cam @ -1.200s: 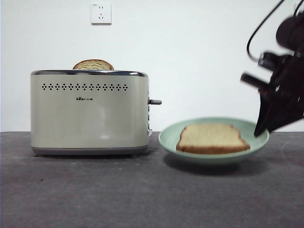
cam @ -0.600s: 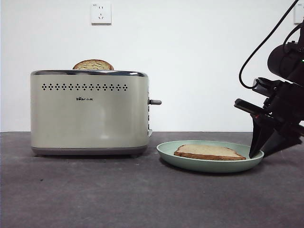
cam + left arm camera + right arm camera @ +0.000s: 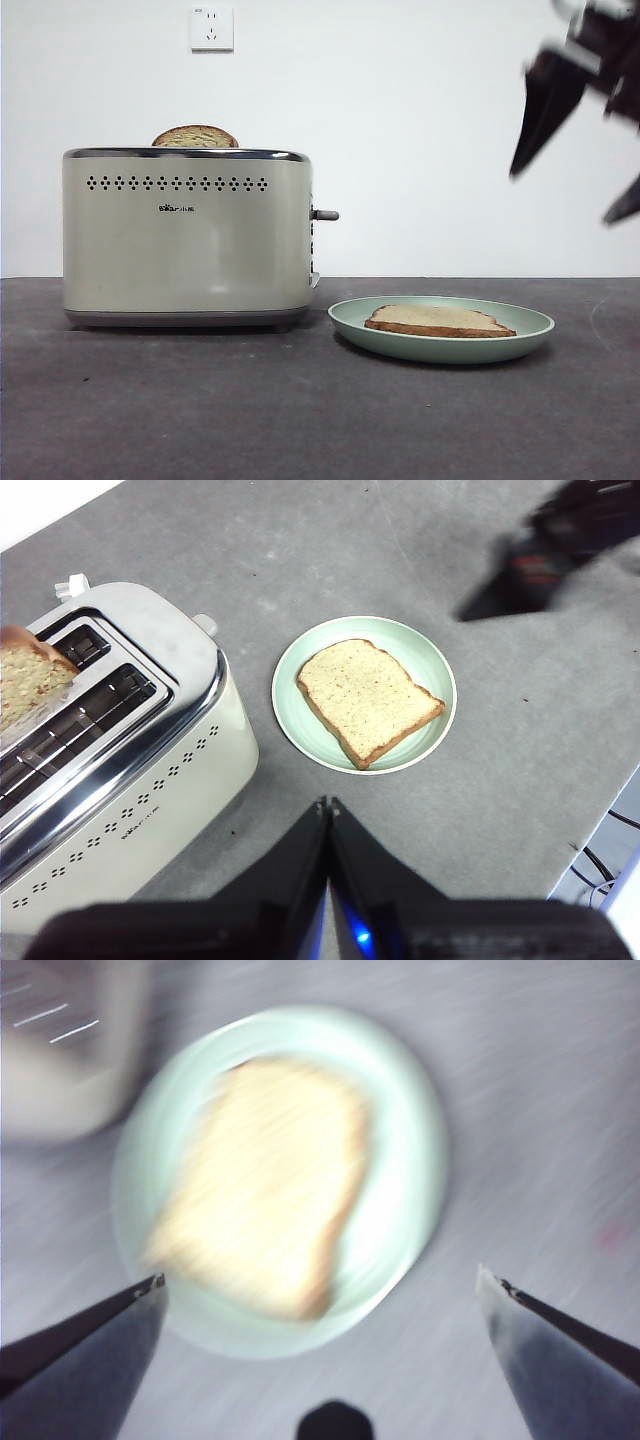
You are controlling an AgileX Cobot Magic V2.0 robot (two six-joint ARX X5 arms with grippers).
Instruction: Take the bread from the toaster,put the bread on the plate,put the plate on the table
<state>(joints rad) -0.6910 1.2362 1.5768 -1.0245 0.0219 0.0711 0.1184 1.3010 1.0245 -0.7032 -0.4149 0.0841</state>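
Right gripper (image 3: 320, 1285): jaws spread wide, nothing between them. In its wrist view it hangs above the round, shallow, mint-green plate (image 3: 410, 1130), looking down on it; picture blurred. In the front view the same gripper (image 3: 575, 165) sits high at the upper right, well clear of the plate (image 3: 441, 345) and off to its outer side.

Left gripper (image 3: 327, 805): jaws pressed together, holding nothing, high above the matte dark grey surface (image 3: 500, 780), with the plate ahead and the toaster to one side.

Flat pale-tan toast slice with thin brown crust (image 3: 440, 321): lies flat on the plate, inside the rim; plate rests on the surface just beside the lever end of the boxy cream toaster with chrome top rim (image 3: 188, 240), not touching it. A darker, mottled slice (image 3: 195, 136) stands in a toaster slot, only its domed top showing.

Judgement: task looks complete as things lie, with bread plated and plate down. Key relation: plate lies below and inboard of the right jaws, which are the nearer pair. In the left wrist view the slice's long axis (image 3: 368, 700) runs diagonally across the plate.
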